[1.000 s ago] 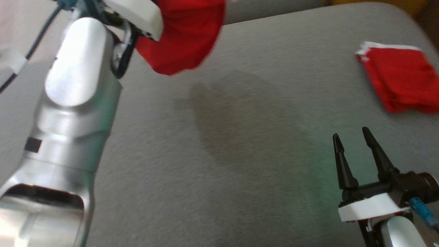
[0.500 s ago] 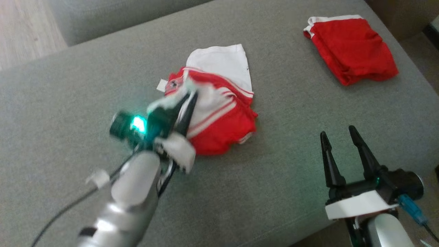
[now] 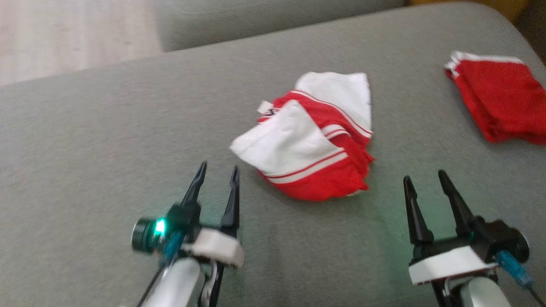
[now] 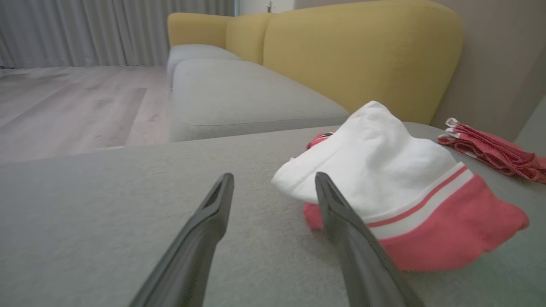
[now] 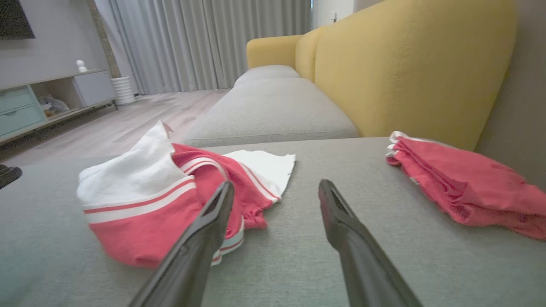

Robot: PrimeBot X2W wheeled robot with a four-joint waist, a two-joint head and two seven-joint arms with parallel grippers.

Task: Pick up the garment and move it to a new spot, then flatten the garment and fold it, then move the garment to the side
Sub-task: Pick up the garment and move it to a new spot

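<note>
Head view: crumpled red-and-white striped fabric garment [image 3: 311,145] lay mid-seat on the grey fabric sofa cushion [image 3: 106,149], its small white tag [image 3: 265,106] too blurred to read. Left gripper [image 3: 218,167] and right gripper [image 3: 424,175] sat near it, fingers apart, empty. Folded red cloth [image 3: 499,102] was cut off at the frame edge.

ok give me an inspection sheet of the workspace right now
surface: grey fabric sofa cushion, flat
job's things: crumpled red and white striped garment, loose mid-cushion, not flattened, no gripper on it
clutter: folded red garment with white trim, far right of the cushion
grippers: left gripper open, empty, just short of the striped garment; right gripper open, empty
cables: blue plug and dark cable at the right wrist; blue cable at the left wrist
surroundings: yellow sofa backrest, wooden floor, grey curtains, low cabinet with teal drawers
</note>
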